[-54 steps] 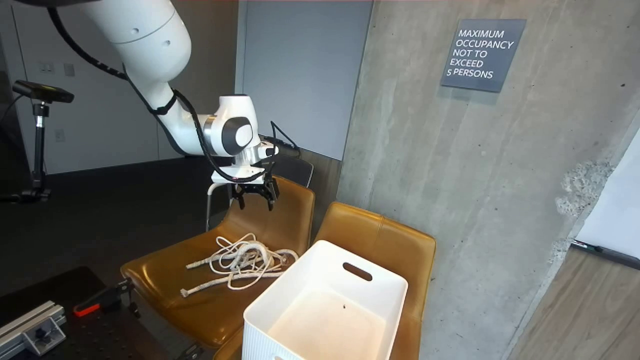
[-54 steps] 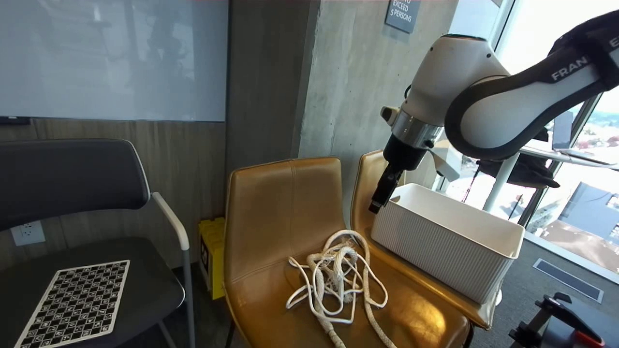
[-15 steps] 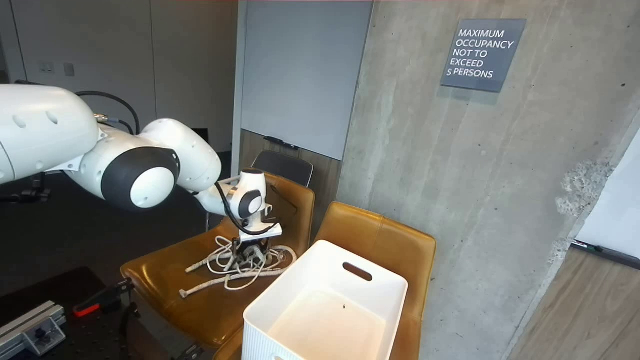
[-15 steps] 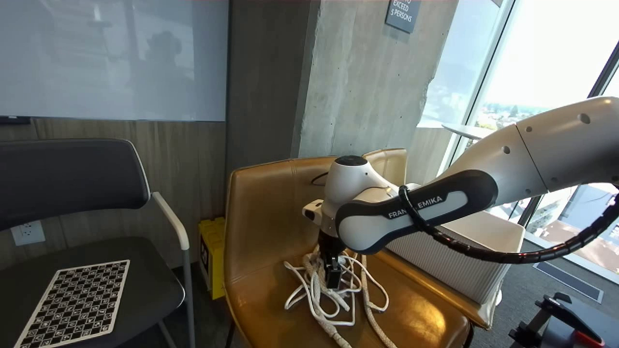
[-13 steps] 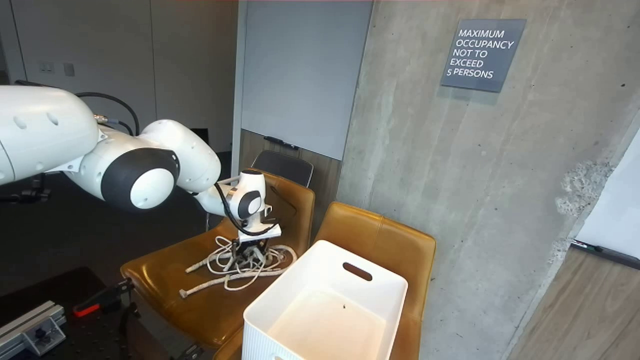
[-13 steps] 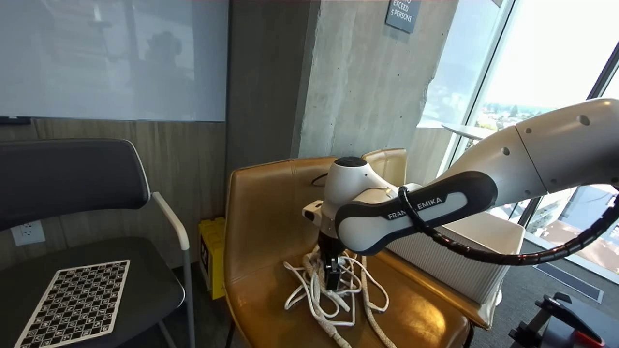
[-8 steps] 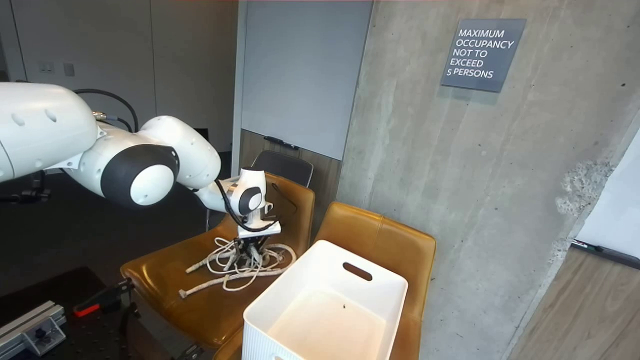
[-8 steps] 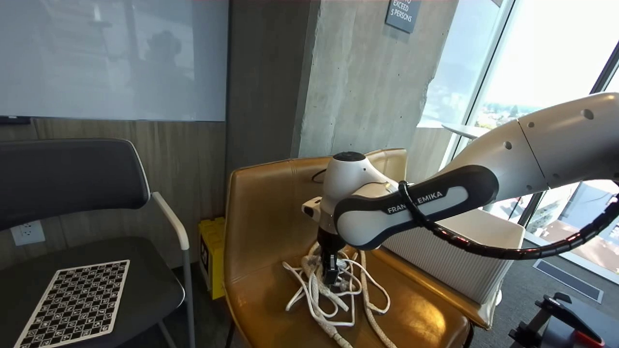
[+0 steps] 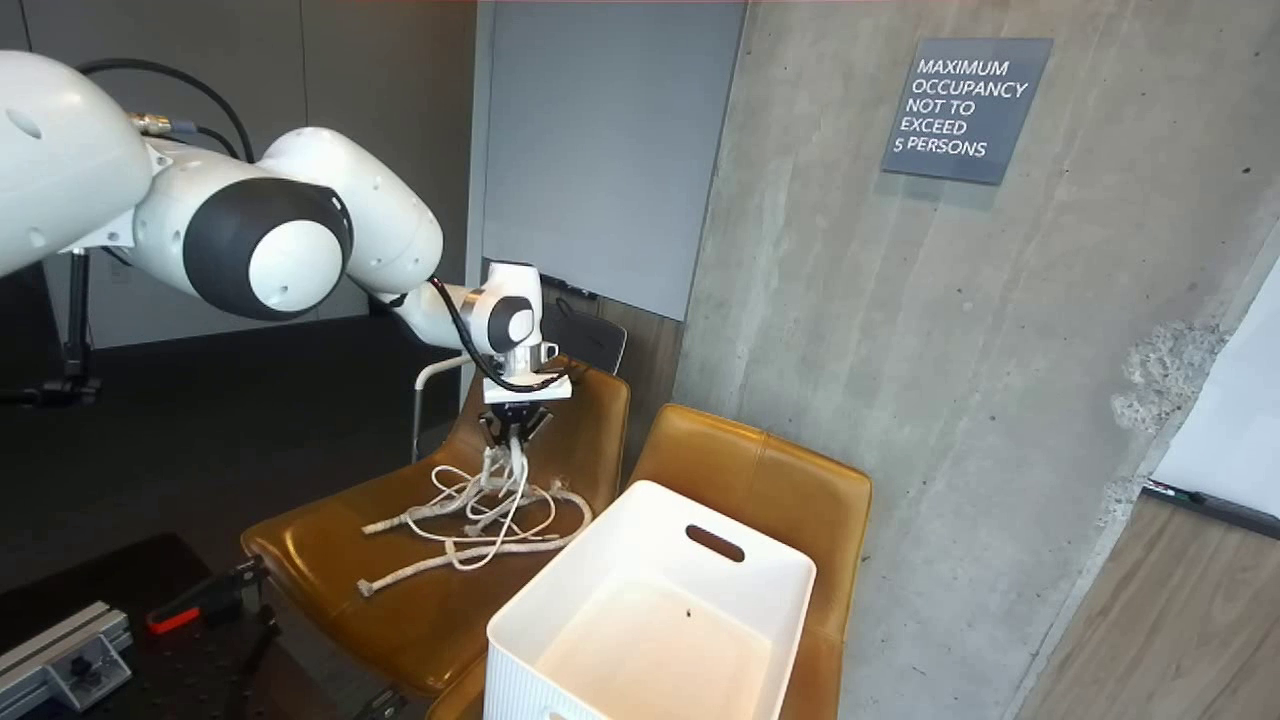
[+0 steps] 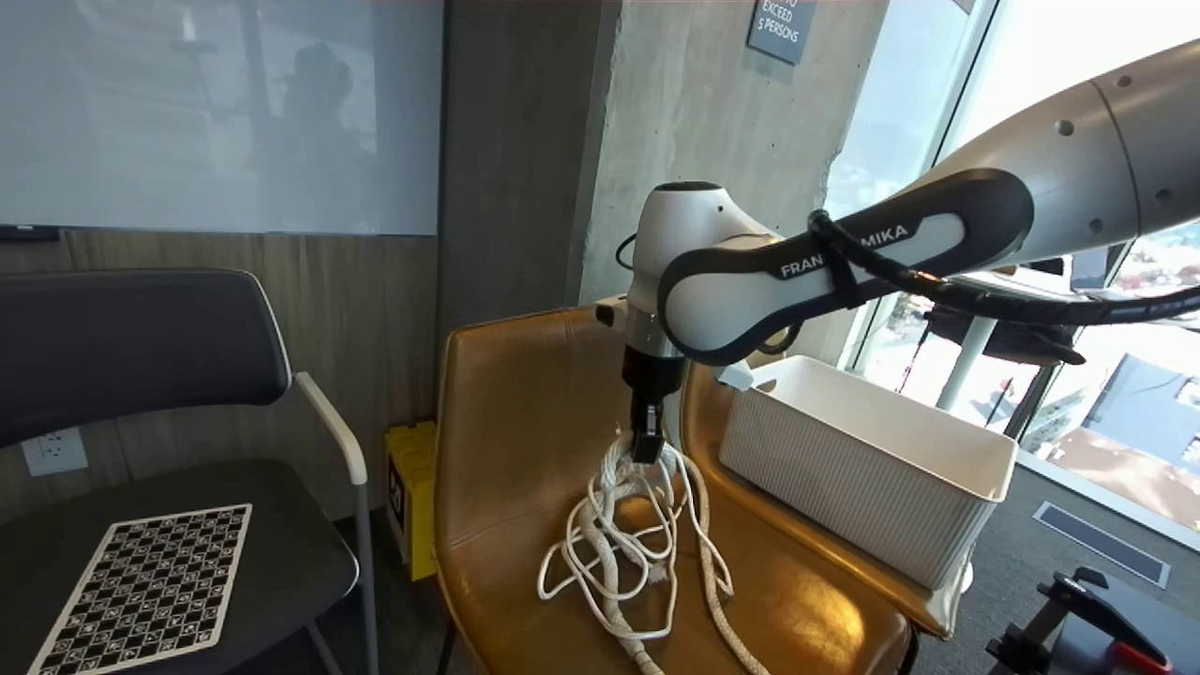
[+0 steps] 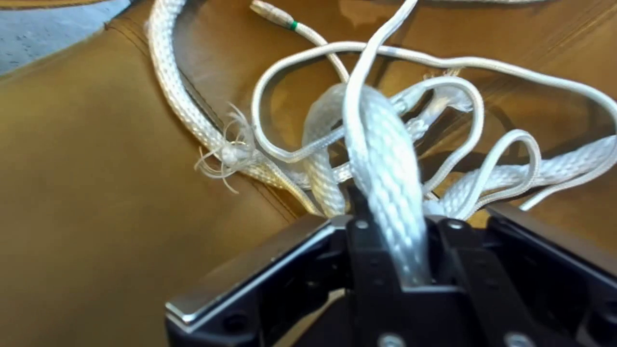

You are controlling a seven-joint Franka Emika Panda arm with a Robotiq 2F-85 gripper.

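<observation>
White braided rope tangle [image 11: 385,144]: drawn up in the middle above the seat of a tan-brown leather chair [image 10: 506,412], while its outer loops and ends rest on the leather. A second ago we saw it as a low heap there.
Black two-finger gripper [image 10: 647,448]: fingers clenched on a thick strand of the rope, as we see best in the wrist view; we cannot tell how many thinner cords are caught with it. It has risen from down among the coils.
White ribbed rectangular bin [image 10: 858,487]: just beside the rope, on a second tan-brown leather chair [image 9: 750,445]. We find it unmoved, though the white-and-black robot arm [image 10: 1059,141] now hides less of it in an exterior view.
Dark grey lettered plaque [image 9: 965,110]: on the concrete wall [image 9: 800,300].
</observation>
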